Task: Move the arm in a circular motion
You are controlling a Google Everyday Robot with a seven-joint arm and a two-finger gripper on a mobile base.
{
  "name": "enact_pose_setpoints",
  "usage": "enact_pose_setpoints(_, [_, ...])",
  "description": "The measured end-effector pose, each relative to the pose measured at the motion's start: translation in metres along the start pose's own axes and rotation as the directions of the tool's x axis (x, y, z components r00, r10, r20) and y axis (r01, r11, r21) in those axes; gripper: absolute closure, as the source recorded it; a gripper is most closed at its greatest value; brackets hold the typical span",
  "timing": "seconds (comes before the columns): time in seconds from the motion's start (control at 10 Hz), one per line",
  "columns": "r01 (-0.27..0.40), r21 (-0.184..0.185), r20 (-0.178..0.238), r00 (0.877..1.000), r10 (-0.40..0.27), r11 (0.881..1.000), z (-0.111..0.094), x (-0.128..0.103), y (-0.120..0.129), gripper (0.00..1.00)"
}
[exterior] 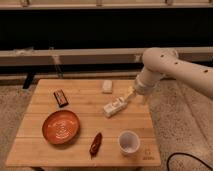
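Observation:
The cream-white arm (170, 67) comes in from the right, its thick tubular segments dotted with small dark holes. It bends at a bulbous joint and reaches down toward the right side of the wooden table (45, 145). The gripper (131, 94) is at its tip, well above the table's right part. A white oblong object (114, 106) shows below the gripper tip, angled toward the lower left. I cannot tell whether it is held.
An orange plate (61, 126) sits at front left. A dark bar-shaped object (60, 98) lies at left. A small white block (107, 86) is at the back middle. A red-brown object (95, 143) and a white cup (128, 142) are at the front. A black cable (187, 161) lies on the floor at right.

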Motion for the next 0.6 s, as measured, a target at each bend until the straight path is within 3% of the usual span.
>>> enact_pose_setpoints(0.6, [0.097,0.037,-0.020,0.995,-0.096,0.995,0.014,-0.055,0.063,0.35])
